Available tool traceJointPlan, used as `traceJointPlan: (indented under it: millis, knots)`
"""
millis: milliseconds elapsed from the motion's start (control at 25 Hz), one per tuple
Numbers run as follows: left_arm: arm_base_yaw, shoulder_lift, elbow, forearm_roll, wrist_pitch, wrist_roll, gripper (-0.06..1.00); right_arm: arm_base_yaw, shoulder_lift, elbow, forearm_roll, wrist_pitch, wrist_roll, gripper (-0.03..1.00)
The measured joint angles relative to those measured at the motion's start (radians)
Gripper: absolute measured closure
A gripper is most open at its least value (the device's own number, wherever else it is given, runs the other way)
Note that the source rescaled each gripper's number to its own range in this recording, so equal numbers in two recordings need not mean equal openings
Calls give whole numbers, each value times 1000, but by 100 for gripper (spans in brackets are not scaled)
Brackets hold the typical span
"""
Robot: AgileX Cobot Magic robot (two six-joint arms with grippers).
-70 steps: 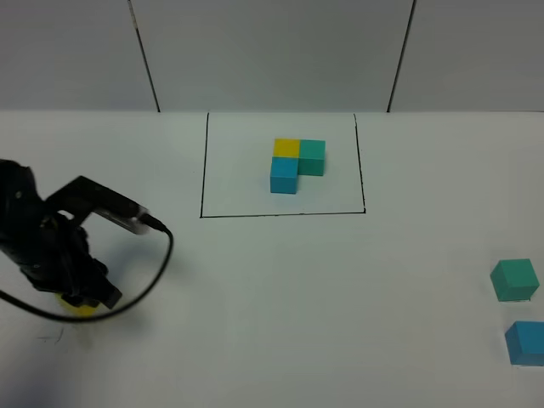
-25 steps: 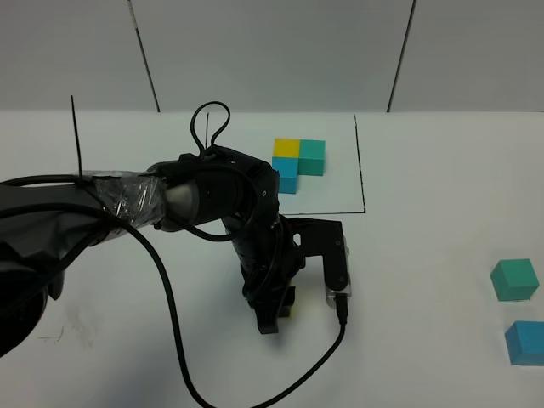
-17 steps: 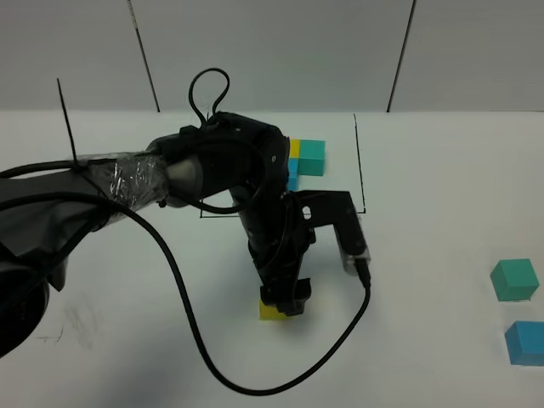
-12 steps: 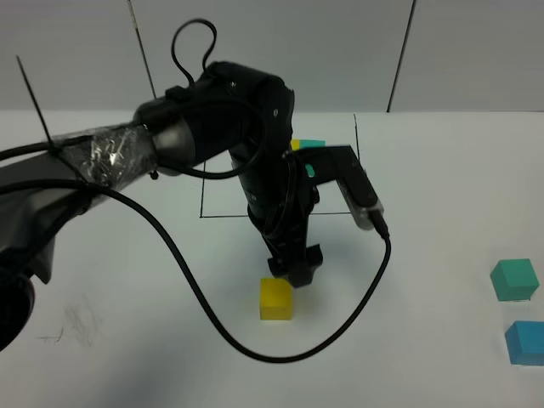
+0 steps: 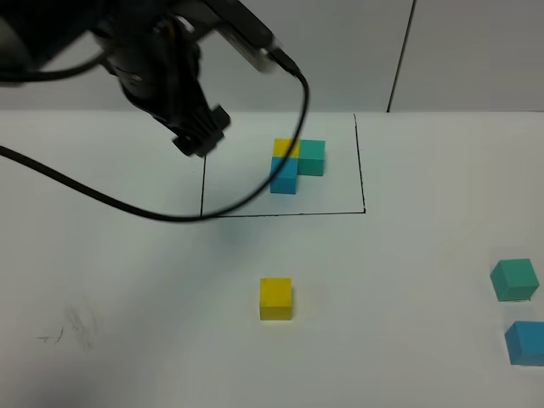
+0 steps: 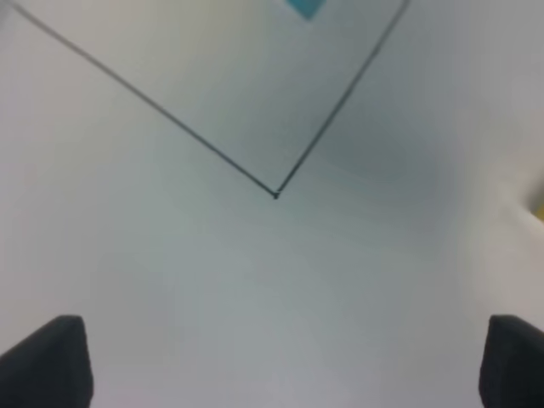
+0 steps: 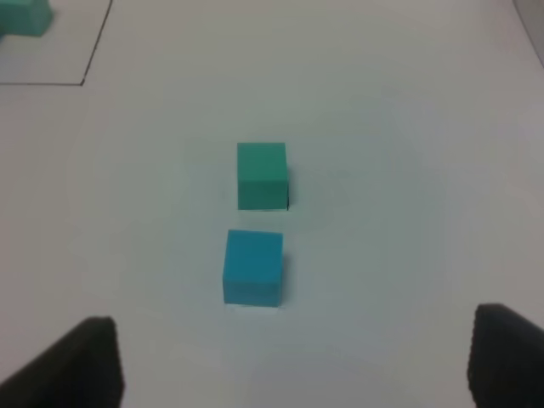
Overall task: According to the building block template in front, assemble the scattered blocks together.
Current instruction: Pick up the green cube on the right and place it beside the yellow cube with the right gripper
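The template, an L-shaped trio of small yellow, teal-green and sky-blue cubes [image 5: 296,164] inside a thin black drawn rectangle, sits at the far middle of the white table [image 5: 127,289]. Nothing is assembled yet, I judge. The loose yellow matte cube [image 5: 275,299] lies alone in the middle, nearer than the rectangle. The loose teal-green cube [image 5: 514,280] and the loose sky-blue cube [image 5: 527,342] wait at the near right, just beside each other but not touching. Both still need to be brought to the yellow one.

The left gripper [image 5: 201,136] has its jaws spread wide and empty. The right gripper [image 7: 297,357] is held back from the two right cubes, jaws apart, holding nothing.

Half a second earlier the left gripper was just above the yellow cube. Now it has risen to the far left, over the left line of the rectangle, and the cube has not moved.
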Motion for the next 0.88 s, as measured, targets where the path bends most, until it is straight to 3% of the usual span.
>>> traceJointPlan:
  millis: [160,320,640,880]
  knots:
    - [135,-139,29,-103,1,-14,-1,0,0,0,0,0,0,29]
    - [225,-327,152,-180,2,35,1,0,0,0,0,0,0,29]
    - [246,-797,443,-134,2,47,4,0,0,0,0,0,0,29]
    - [246,-1268,612,-131,2,40,6,0,0,0,0,0,0,29]
